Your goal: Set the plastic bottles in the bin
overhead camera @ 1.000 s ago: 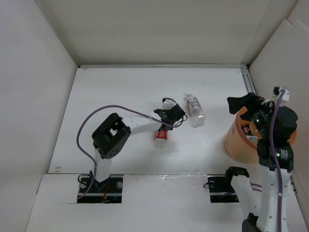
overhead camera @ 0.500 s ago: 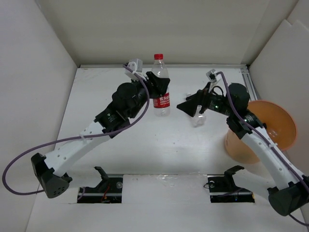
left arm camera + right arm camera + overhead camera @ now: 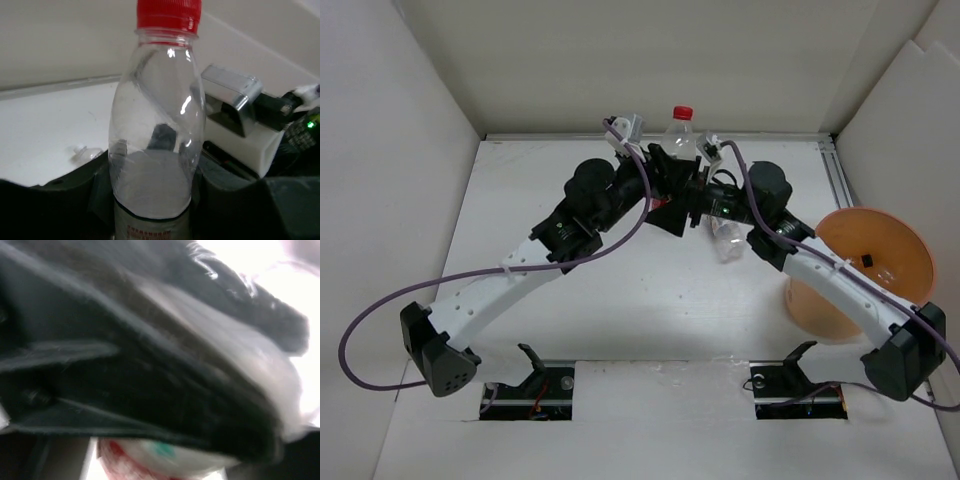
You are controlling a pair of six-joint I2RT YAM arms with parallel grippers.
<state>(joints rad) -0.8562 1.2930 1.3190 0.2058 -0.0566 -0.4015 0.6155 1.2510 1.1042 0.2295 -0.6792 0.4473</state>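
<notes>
My left gripper (image 3: pixel 666 196) is shut on a clear plastic bottle (image 3: pixel 678 138) with a red cap and red label, held upright above the back middle of the table. In the left wrist view the bottle (image 3: pixel 157 125) fills the centre, with a dark finger (image 3: pixel 95 192) pressed on each side. My right gripper (image 3: pixel 693 197) reaches in from the right, right against the bottle's lower part. The right wrist view is blurred: it shows only a dark mass and the red-and-white label (image 3: pixel 150 460), not how the jaws stand. Another clear bottle (image 3: pixel 728 240) lies on the table. The orange bin (image 3: pixel 880 245) stands at the right.
White walls close in the table at the back and on both sides. Purple cables loop from both arms. The right wrist's white and silver block (image 3: pixel 235 100) sits close behind the held bottle. The two arms meet in an arch over the table's middle.
The left arm has raised the red-capped bottle from low over the table to the back middle. The right arm has swung from over the bin to that bottle.
</notes>
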